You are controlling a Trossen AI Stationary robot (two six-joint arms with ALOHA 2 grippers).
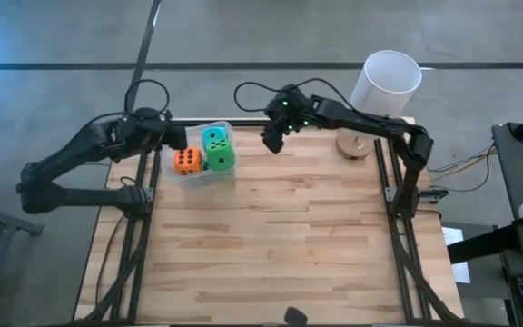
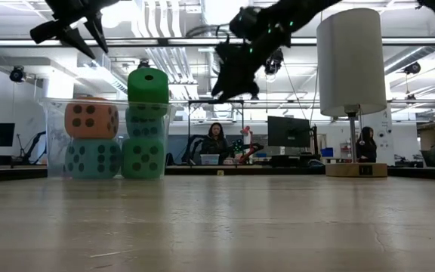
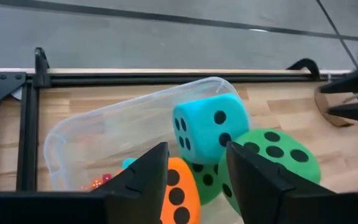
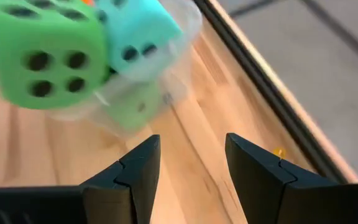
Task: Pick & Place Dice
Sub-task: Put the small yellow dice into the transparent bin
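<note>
A clear tub (image 1: 209, 173) stands at the table's far left and holds the dice in a stack. On top show an orange die (image 1: 187, 161), a teal die (image 1: 214, 139) and a green die (image 1: 222, 160). In the low view a green die (image 2: 148, 85) tops the pile, above the tub's rim. My left gripper (image 1: 176, 136) hovers open, above and just left of the tub, with nothing between its fingers (image 3: 146, 171). My right gripper (image 1: 271, 142) hangs open in the air to the tub's right, pointing toward it, and is also empty (image 4: 191, 146).
A tall white cylinder (image 1: 386, 82) on a small wooden base (image 1: 355, 145) stands at the far right. The wooden table top (image 1: 280, 245) spreads toward the near edge. People sit at desks in the room behind (image 2: 216, 142).
</note>
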